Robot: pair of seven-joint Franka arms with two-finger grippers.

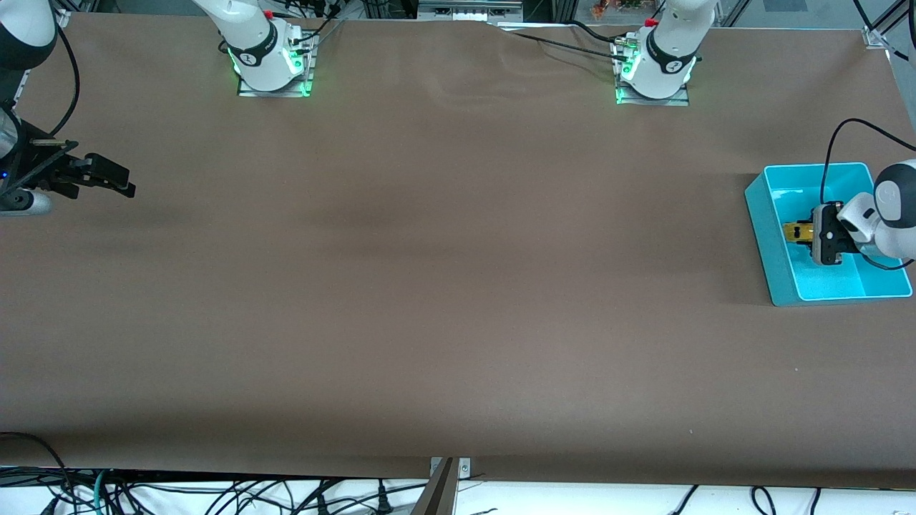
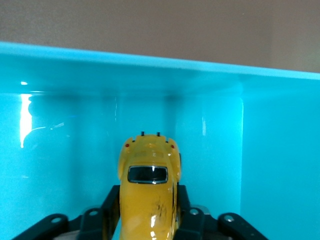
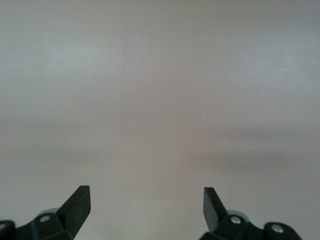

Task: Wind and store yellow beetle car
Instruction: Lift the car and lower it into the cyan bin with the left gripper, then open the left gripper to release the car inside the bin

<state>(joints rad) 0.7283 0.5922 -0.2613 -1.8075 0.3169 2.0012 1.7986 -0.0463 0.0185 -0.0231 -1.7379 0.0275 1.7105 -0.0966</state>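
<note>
The yellow beetle car (image 2: pixel 150 155) is inside the teal tray (image 1: pixel 758 207) at the left arm's end of the table, its rounded end pointing at a tray wall (image 2: pixel 75 125). From the front only a small yellow part of the car (image 1: pixel 796 232) shows past the hand. My left gripper (image 2: pixel 147 192) reaches down into the tray (image 1: pixel 803 234), one finger on each side of the car. A thin strip of teal shows between one finger and the body, so the jaws stand slightly open. Whether the wheels touch the tray floor is hidden. My right gripper (image 1: pixel 130 182) waits open over bare table (image 3: pixel 146 192).
Brown table cover (image 1: pixel 444 286) runs between the two arms. The tray's walls stand close around the left hand. A black cable (image 1: pixel 830 154) loops from the left arm over the tray's corner. The arm bases (image 1: pixel 272 64) sit along the table's edge farthest from the front camera.
</note>
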